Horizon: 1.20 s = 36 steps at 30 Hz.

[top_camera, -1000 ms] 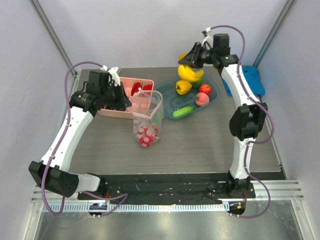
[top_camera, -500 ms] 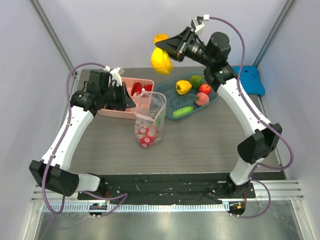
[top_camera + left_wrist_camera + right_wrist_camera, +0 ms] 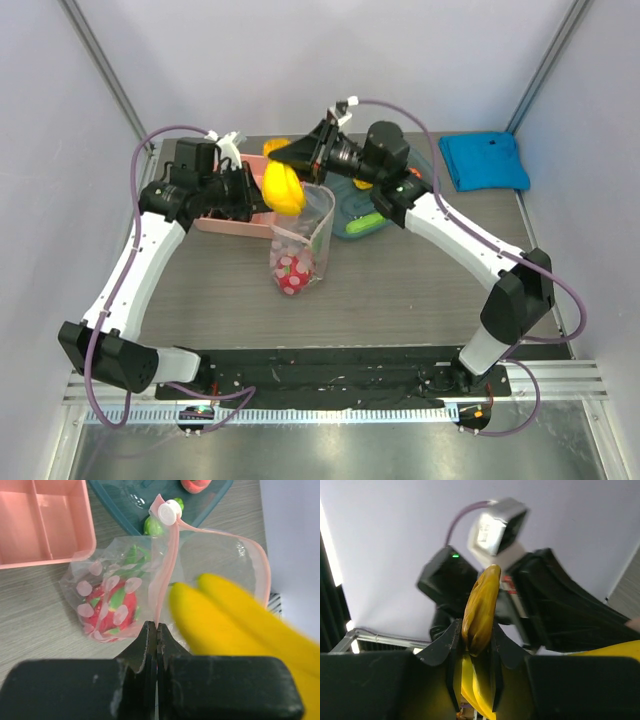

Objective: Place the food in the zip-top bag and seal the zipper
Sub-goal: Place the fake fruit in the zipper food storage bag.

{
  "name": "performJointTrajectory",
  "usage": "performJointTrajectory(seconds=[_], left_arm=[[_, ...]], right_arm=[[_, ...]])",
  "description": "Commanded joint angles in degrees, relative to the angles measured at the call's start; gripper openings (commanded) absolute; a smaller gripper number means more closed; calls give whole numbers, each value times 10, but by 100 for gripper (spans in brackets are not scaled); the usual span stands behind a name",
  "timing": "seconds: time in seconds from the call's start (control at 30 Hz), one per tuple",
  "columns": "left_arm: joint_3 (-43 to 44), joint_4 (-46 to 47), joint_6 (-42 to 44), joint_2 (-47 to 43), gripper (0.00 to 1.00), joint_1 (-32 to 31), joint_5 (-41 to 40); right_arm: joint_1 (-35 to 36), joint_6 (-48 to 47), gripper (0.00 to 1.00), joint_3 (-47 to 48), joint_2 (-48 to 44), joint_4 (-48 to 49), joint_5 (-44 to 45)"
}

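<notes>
Over comes the right arm: a second ago it was up above the teal tray (image 3: 349, 218) at the back, and now it has swung left so the bananas (image 3: 283, 188) hang right over the mouth of the zip-top bag (image 3: 305, 235). The right hand (image 3: 291, 157) is pinching the bunch by its brown stem, with the yellow fruit dangling below the fingers. From the right wrist view you can see the stem clamped between the two jaws.

The left hand (image 3: 153, 630) hasn't budged. It is pressed together on the bag's pink zipper (image 3: 167, 555) strip, holding that edge up, and the white slider (image 3: 168, 513) sits at the far end of the strip. The bag stands on the table (image 3: 400, 290) with its mouth gaping. Down at the bottom of it lies the pink dragon fruit (image 3: 112, 605), seen through the dotted plastic.

Behind the bag, the tray holds a green piece (image 3: 153, 526), with a reddish one at its far edge. The pink divided box (image 3: 45, 520) sits just left of the tray, near the left hand. A blue cloth (image 3: 485, 160) lies off at the back right.
</notes>
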Motion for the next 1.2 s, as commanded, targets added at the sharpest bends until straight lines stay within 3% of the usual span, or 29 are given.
performJointTrajectory(seconds=[0.0,0.3,0.33,0.37,0.43,0.5,0.57,0.6,0.63,0.67,0.73,0.77,1.0,1.17], left_arm=[[-1,35,-23,-29,0,4,37],[-25,39,-31,-63,0,6,37],[-25,39,-32,-64,0,6,37],[-25,37,-32,-64,0,7,36],[-24,38,-29,-65,0,7,39],[-23,37,-27,-66,0,8,42],[-20,38,-25,-65,0,7,46],[-18,39,-23,-66,0,8,47],[-16,37,-21,-64,0,7,50],[-15,36,-19,-64,0,8,53],[-14,36,-13,-65,0,8,58],[-13,37,-12,-65,0,8,59],[-14,38,5,-64,0,8,79],[-14,39,9,-69,0,8,85]], right_arm=[[6,5,1,-65,-39,12,16],[4,-66,1,-146,-51,28,22],[4,-72,4,-148,-52,38,15],[5,-76,19,-149,-53,42,12],[5,-123,36,-143,-58,49,2],[4,-215,43,-131,-74,42,1],[12,-320,32,-110,-100,-17,21],[17,-415,34,-105,-107,-44,32],[21,-449,58,-99,-112,-93,37],[23,-475,71,-94,-115,-107,18],[22,-535,94,-84,-124,-137,-9],[23,-549,98,-80,-126,-144,-22],[-11,-615,100,-32,-132,-234,-77],[-37,-692,93,2,-122,-363,-23]])
